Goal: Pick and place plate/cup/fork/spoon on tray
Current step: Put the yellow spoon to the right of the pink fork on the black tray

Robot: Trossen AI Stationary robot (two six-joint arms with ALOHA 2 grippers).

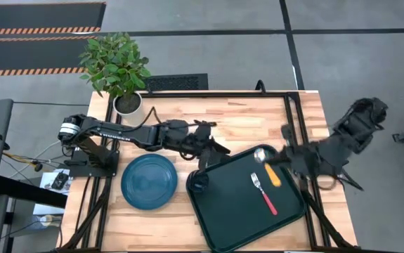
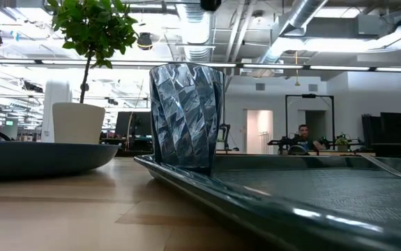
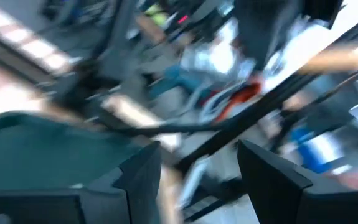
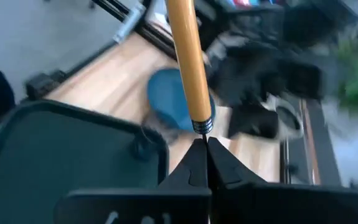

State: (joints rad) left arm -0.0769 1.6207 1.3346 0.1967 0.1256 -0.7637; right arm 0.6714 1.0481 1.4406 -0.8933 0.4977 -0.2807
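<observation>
The dark green tray (image 1: 247,211) lies on the table at centre right. The grey-blue cup (image 1: 199,183) stands upright in the tray's left corner and also shows in the low view (image 2: 186,115). The red-handled fork (image 1: 263,193) lies flat in the tray. The teal plate (image 1: 149,181) rests on the table left of the tray. My right gripper (image 4: 202,155) is shut on the orange-handled spoon (image 1: 270,169) over the tray's far right part. My left gripper (image 3: 194,180) is open and empty, just beyond the tray's far left edge (image 1: 212,147). My right gripper pinches the spoon between its two fingertips at the dark-ringed end of the orange handle (image 4: 202,126). The fingers come slanting from the table's right side. The handle (image 4: 188,62) runs on away from the fingertips, over the tray. The spoon's silver bowl (image 1: 261,153) points toward the far edge.
A white plant pot (image 1: 127,104) with a leafy plant stands at the table's far left corner. A black metal frame (image 1: 293,119) runs along the table's edges. Bare wood shows between the tray and the far edge. A person (image 2: 303,136) sits in the room behind.
</observation>
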